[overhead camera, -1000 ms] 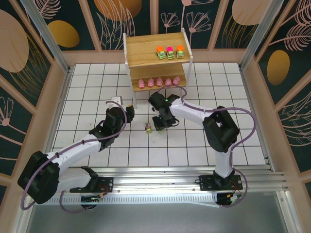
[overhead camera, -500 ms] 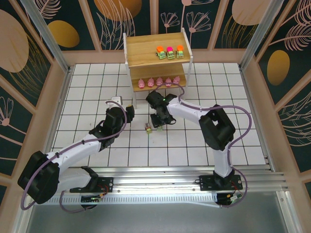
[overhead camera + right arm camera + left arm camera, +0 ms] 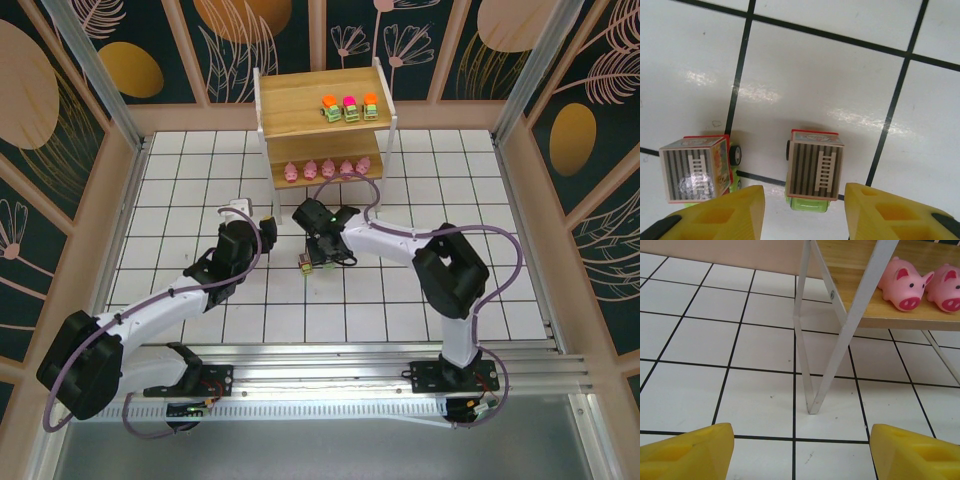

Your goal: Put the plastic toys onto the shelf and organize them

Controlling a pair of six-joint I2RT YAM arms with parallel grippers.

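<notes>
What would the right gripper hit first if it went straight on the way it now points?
Probably the grey-topped toy vehicle centred ahead of the open right gripper, standing on the tiled table; its twin sits left of that line. Depth is hard to judge.

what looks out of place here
Two grey-topped toy vehicles sit on the tiled floor, off the shelf, where three vehicles line the top board and five pigs the lower. Nothing looks tipped or damaged.

shelf top: three vehicles | lower: five pigs | tiled table: two vehicles
</notes>
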